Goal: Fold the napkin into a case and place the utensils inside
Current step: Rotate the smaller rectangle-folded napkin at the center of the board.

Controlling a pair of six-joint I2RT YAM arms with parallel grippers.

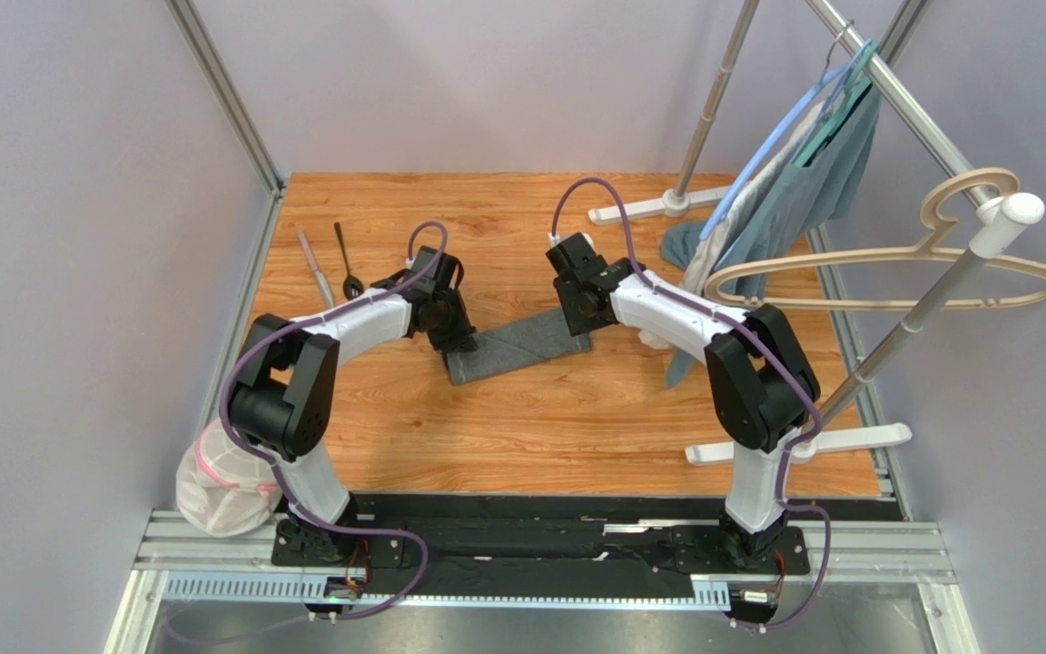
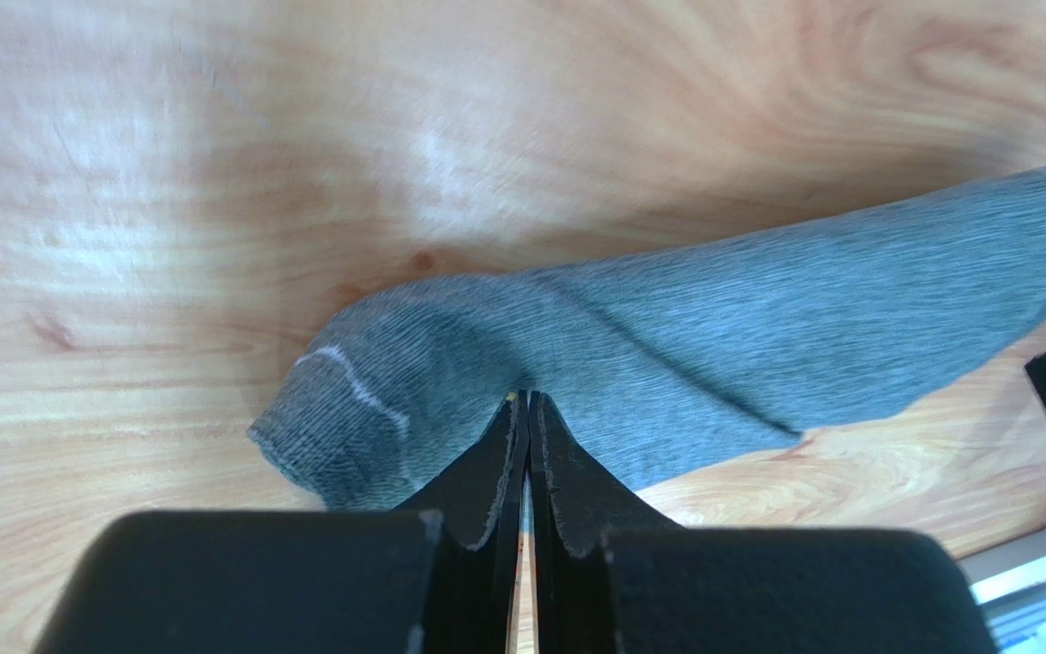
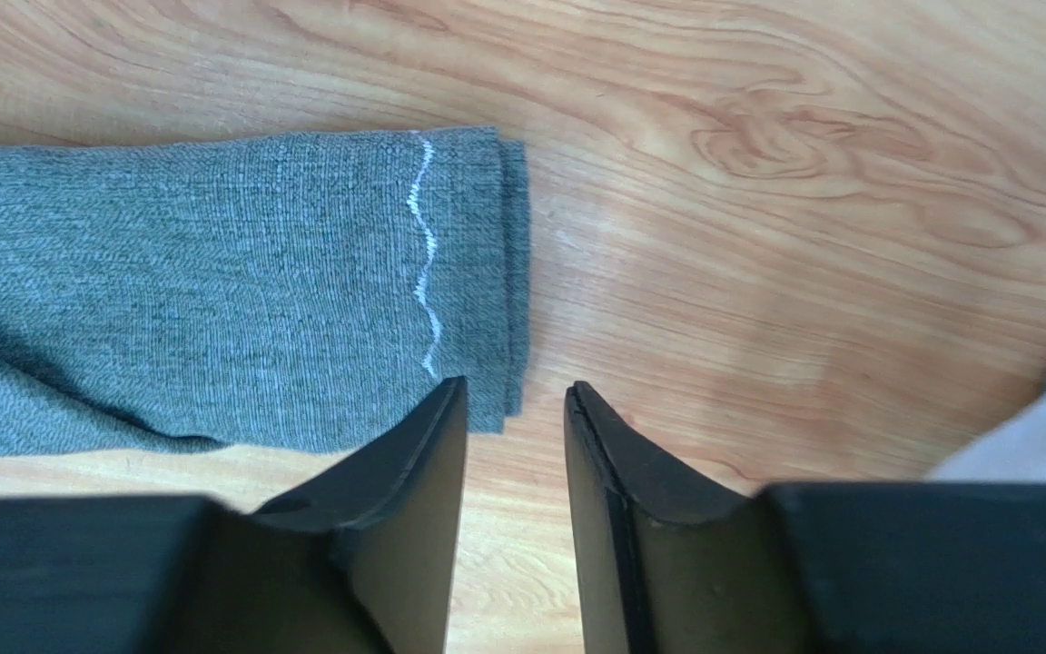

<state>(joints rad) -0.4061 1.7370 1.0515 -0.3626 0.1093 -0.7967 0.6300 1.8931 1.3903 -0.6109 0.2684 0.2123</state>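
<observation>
The napkin [image 1: 522, 345] lies at mid table as a narrow folded dark grey strip, the case shape, with pale stitching near each end. My left gripper [image 1: 450, 334] is at its left end; in the left wrist view the jaws [image 2: 526, 398] are pressed together, empty above the napkin [image 2: 761, 341], whose cloth creases away from the tips. My right gripper [image 1: 576, 316] is open at the right end; in the right wrist view [image 3: 515, 393] it holds nothing, and one finger overlaps the napkin's [image 3: 215, 300] corner. The silver knife [image 1: 314, 269] and black spoon [image 1: 349, 262] lie side by side at the far left.
A garment rack [image 1: 706, 130] with a teal-grey garment [image 1: 795, 184] and a pale hanger [image 1: 897, 266] stands at the right, its feet on the table. A clear plastic bag [image 1: 222, 477] sits by the left arm's base. Grey walls close both sides.
</observation>
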